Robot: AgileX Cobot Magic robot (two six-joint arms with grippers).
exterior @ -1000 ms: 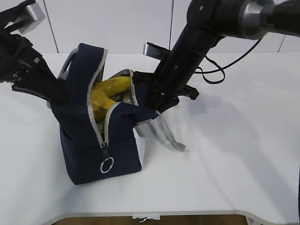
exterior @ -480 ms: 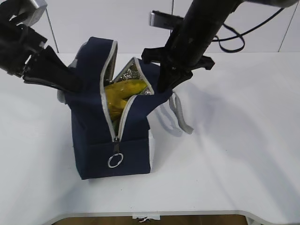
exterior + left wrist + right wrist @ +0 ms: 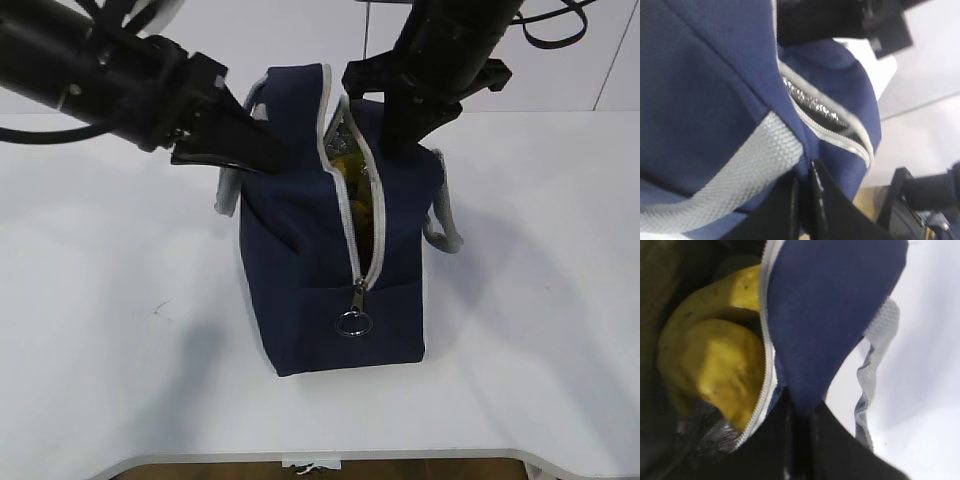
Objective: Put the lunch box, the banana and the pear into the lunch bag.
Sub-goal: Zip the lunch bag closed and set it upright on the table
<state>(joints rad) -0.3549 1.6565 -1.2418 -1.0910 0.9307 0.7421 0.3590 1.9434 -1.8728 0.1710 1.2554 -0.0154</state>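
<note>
The navy lunch bag [image 3: 320,260] stands upright mid-table, its grey zipper open along the top and the ring pull [image 3: 352,322] hanging at the front. My left gripper [image 3: 272,160] is shut on the bag's left wall next to a grey handle [image 3: 740,170]; the left wrist view shows the jaws [image 3: 802,175] pinching blue fabric. My right gripper [image 3: 400,138] is shut on the right wall; its jaws [image 3: 801,407] pinch the fabric by the zipper. Inside lie the banana [image 3: 710,297] and the pear [image 3: 727,367]. The lunch box does not show.
The white table [image 3: 540,300] stretches around the bag. The bag's right grey handle [image 3: 445,235] hangs loose beside it, also in the right wrist view [image 3: 875,350]. Silver lining [image 3: 815,105] shows inside the opening. A white wall stands behind.
Both grippers have carried the bag to the right and a little higher. The two walls have come closer together, so the opening is narrower and less fruit shows.
</note>
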